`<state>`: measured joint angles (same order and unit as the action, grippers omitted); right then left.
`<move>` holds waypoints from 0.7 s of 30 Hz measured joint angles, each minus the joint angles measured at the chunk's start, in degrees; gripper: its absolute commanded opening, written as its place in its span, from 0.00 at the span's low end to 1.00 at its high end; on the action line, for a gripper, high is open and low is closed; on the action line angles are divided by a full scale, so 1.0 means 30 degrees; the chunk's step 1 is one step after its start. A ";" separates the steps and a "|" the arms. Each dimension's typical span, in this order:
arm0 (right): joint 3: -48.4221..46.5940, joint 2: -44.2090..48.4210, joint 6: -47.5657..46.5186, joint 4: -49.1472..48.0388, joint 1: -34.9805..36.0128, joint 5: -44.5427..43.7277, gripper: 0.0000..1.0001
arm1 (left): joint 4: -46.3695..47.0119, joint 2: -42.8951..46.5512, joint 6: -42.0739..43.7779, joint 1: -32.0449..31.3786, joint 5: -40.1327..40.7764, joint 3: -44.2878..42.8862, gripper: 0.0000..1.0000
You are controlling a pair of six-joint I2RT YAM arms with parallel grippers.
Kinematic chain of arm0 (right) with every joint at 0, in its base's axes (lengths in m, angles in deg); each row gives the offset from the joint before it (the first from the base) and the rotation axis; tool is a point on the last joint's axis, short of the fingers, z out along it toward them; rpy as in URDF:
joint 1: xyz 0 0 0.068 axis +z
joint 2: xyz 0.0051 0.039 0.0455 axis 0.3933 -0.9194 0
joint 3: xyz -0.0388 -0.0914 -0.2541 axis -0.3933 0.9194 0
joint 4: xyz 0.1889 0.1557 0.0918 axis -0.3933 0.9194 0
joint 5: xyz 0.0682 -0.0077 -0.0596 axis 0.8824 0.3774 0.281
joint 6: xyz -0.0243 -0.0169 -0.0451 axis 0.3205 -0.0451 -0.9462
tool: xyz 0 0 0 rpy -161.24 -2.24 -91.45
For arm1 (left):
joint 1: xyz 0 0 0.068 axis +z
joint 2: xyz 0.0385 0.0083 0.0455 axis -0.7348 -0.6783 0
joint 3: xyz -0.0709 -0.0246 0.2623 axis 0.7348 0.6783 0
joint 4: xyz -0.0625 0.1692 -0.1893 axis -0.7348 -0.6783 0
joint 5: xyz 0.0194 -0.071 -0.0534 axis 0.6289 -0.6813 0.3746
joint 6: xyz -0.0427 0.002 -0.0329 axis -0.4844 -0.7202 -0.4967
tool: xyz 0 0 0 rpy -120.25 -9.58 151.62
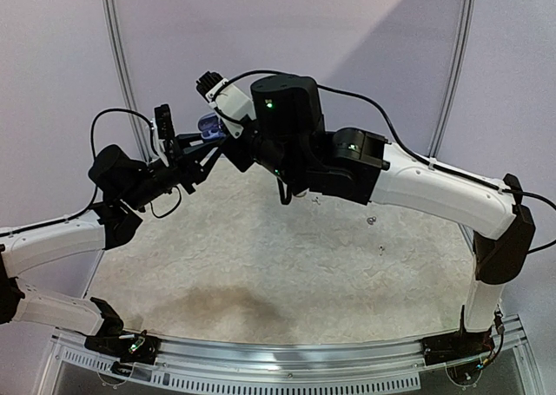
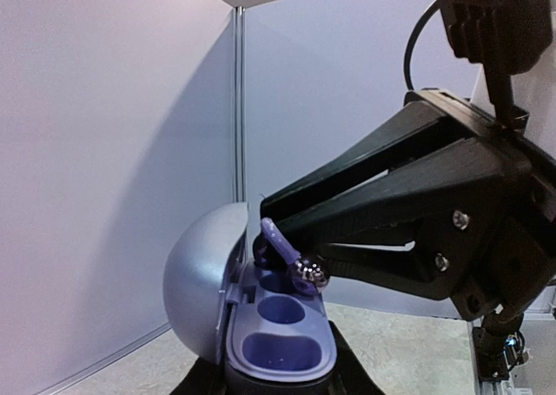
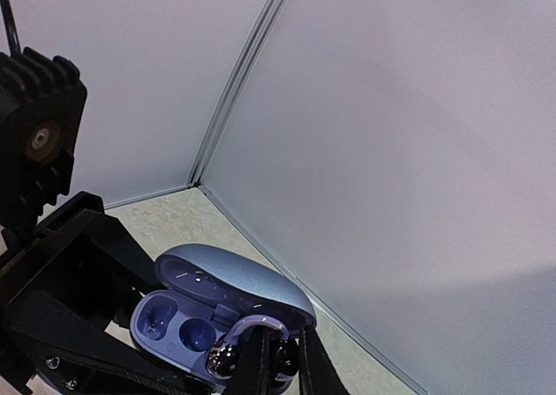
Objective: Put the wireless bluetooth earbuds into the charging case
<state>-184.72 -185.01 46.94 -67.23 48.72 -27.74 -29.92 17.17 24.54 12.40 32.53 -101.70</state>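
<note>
The charging case (image 2: 280,353) is an oval blue-grey shell held up off the table, its lid (image 2: 198,284) swung open and its purple wells bare. My left gripper (image 2: 278,383) is shut on the case's base from both sides. One of the wireless bluetooth earbuds (image 3: 222,357), a curved purple band with shiny chrome ball ends, sits at the case's far well. My right gripper (image 3: 287,371) is shut on that band. In the top view both grippers meet at the case (image 1: 208,126), high at the back left.
Two tiny grey-silver pieces (image 1: 371,220) (image 1: 380,251) lie on the pale textured table (image 1: 261,265) at the right. Grey wall panels with a corner post (image 3: 239,82) stand close behind the case. The right arm's black wrist (image 1: 300,143) hangs over mid-table.
</note>
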 measured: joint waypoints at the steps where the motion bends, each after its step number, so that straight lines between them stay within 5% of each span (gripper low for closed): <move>1: 0.0000 0.0000 0.0000 -0.0007 0.0007 -0.0015 0.00 | 0.0000 0.0000 0.0000 0.0000 0.0007 0.0000 0.00; 21: 0.0000 -0.0393 -0.0051 -0.0984 -0.0073 -0.1785 0.00 | -0.0073 0.0000 -0.0102 0.0000 0.0153 0.0000 0.00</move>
<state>-184.72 -186.19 46.79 -70.18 48.50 -33.10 -30.14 17.17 24.23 12.40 32.99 -101.70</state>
